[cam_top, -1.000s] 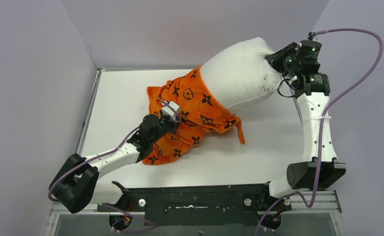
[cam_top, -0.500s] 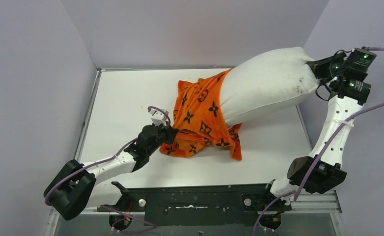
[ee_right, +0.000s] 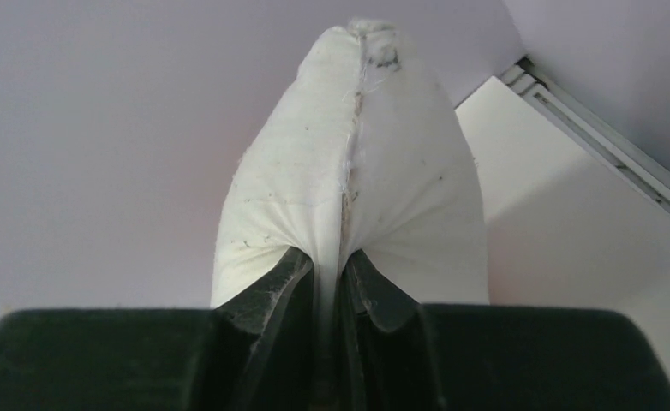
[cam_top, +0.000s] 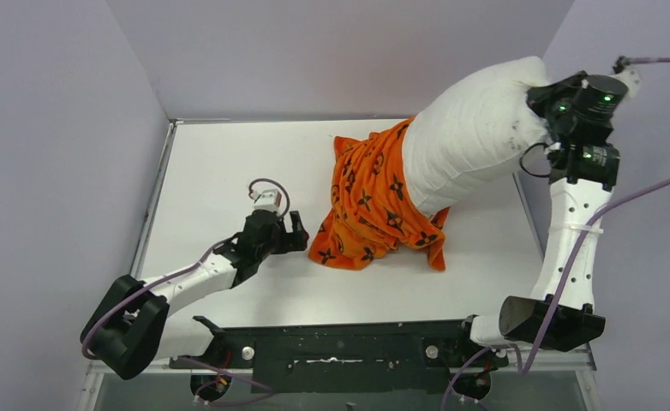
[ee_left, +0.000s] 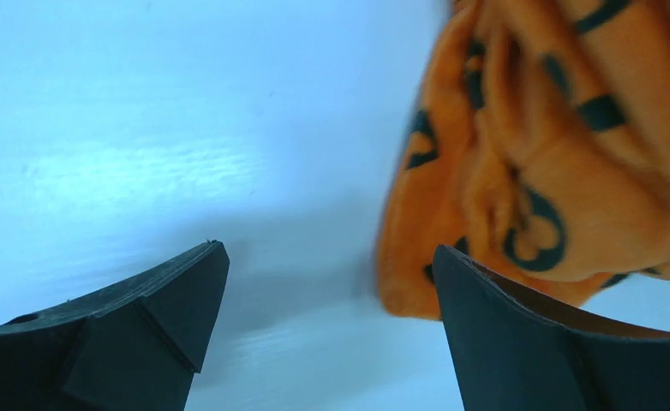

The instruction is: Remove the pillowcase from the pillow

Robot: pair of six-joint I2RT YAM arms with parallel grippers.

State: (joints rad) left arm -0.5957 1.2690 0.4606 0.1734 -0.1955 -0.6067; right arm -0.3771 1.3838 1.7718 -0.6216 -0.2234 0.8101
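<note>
The white pillow [cam_top: 473,128] hangs tilted, its upper right end raised at the back right, and my right gripper [cam_top: 539,96] is shut on that end. In the right wrist view the fingertips [ee_right: 287,272] pinch the pillow [ee_right: 349,145] along its seam, with my right gripper [ee_right: 330,259] closed tight. The orange pillowcase [cam_top: 374,201] with black motifs still wraps the pillow's lower end and bunches on the table. My left gripper [cam_top: 296,232] lies low on the table just left of the cloth, open. In the left wrist view my left gripper [ee_left: 327,253] holds nothing, and the pillowcase [ee_left: 529,171] sits beside the right finger.
The white table [cam_top: 212,171] is enclosed by grey walls on the left, back and right. A metal rail [ee_right: 606,141] runs along the table's edge near the raised pillow. The black base bar [cam_top: 340,347] spans the near edge.
My left gripper has opened and let go of the pillowcase, staying low at the left. The right arm has pulled the pillow up and right, dragging the cloth rightward.
</note>
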